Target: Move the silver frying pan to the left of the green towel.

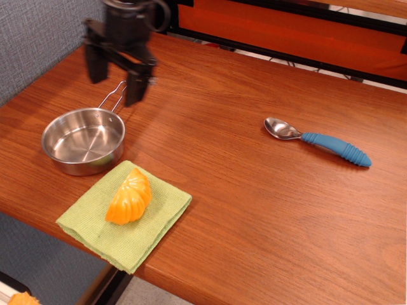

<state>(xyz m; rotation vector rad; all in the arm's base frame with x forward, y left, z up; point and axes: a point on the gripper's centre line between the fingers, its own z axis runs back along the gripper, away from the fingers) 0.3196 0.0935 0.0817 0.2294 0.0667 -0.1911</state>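
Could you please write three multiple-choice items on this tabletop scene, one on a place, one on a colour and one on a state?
1. Where does the ribbed orange plastic piece lie?
A. on the light green woven towel
B. inside the small shiny steel frying pan
C. beside the metal spoon

2. What colour is the spoon's handle?
A. green
B. blue
C. orange

3. How is the black gripper now?
A. shut on the pan's wire handle
B. shut on the spoon
C. open, holding nothing

Answers:
1 A, the orange piece rests on the towel's middle.
2 B, the ribbed grip is plainly blue.
3 C, its two fingers stand spread above the table with nothing between them, clear of the pan.
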